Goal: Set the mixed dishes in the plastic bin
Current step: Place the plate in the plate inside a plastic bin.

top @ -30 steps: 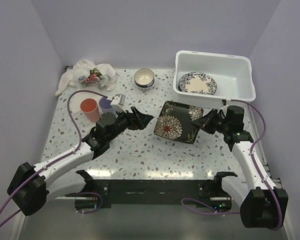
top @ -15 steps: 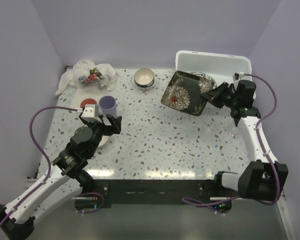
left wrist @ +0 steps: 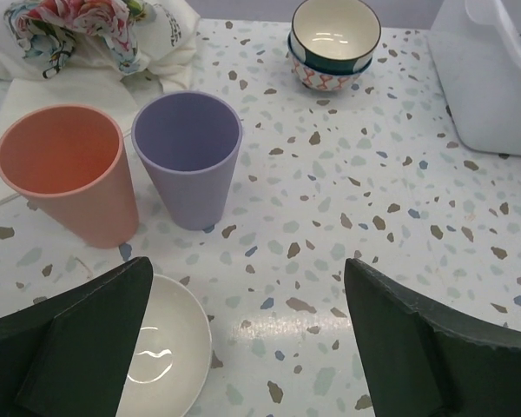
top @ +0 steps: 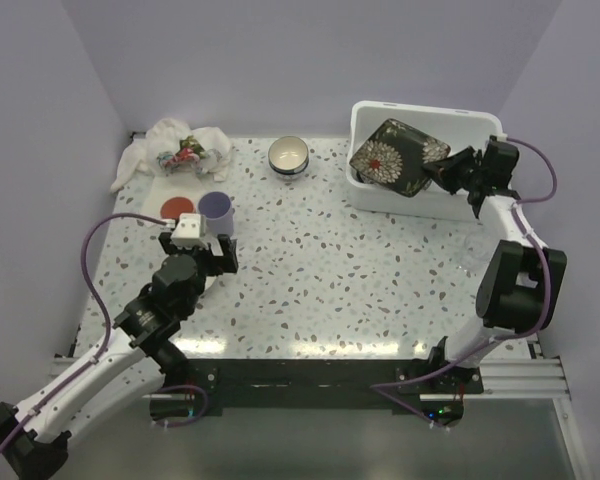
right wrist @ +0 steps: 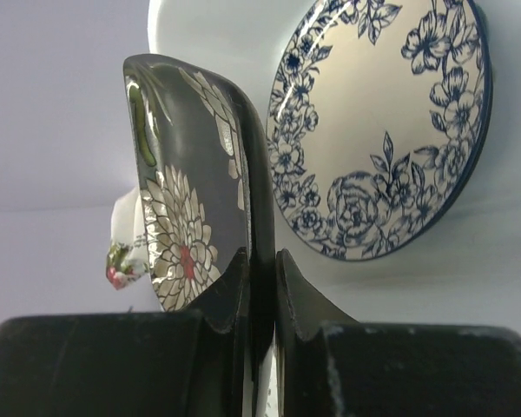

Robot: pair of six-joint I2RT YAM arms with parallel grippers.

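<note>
Above the speckled tabletop [top: 380, 270], my right hand [top: 440, 172] pinches the dark floral square plate [top: 392, 158], tilted over the plastic bin [top: 430, 109]. Next I should lower and release it. My left hand [top: 218, 250] gapes empty near the purple cup [left wrist: 188, 156].

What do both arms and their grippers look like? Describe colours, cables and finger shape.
Both the left arm and right arm have white links with black joints, and a purple cable loops along each. The left gripper and right gripper are black, with broad wedge-shaped fingers; a white box sits on the left wrist.
</note>
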